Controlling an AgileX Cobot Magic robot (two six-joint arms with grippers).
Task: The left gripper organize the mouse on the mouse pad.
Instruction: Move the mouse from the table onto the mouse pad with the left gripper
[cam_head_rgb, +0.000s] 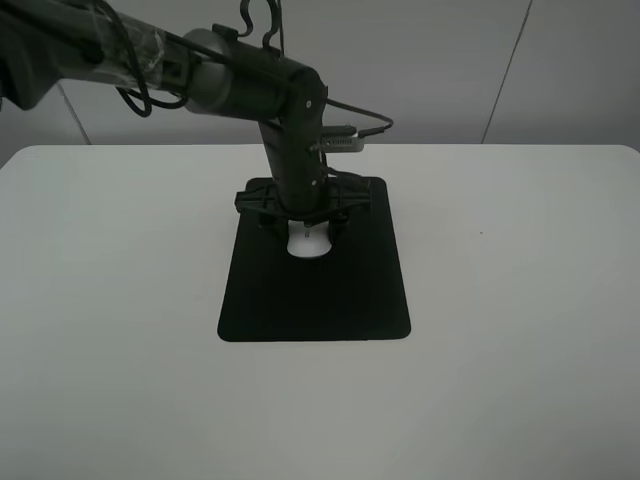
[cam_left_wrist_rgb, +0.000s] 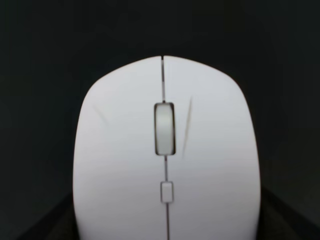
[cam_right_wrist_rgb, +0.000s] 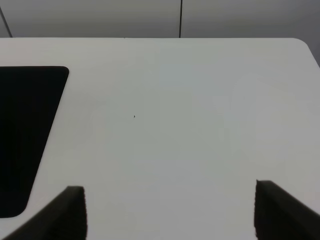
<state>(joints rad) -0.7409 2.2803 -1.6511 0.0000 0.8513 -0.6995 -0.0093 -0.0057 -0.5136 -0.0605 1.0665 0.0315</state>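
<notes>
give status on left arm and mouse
Left gripper low over small white oval mouse, jaws spread. Mouse on flat black rectangular mouse pad. Right gripper open, off pad. Nothing blocking.

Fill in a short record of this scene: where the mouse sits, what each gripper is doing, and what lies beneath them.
mouse: white, lying on the far half of the mouse pad
left gripper: low over the mouse, jaws spread to either side of it; contact unclear
right gripper: open, empty, above the white table beside the pad
</notes>
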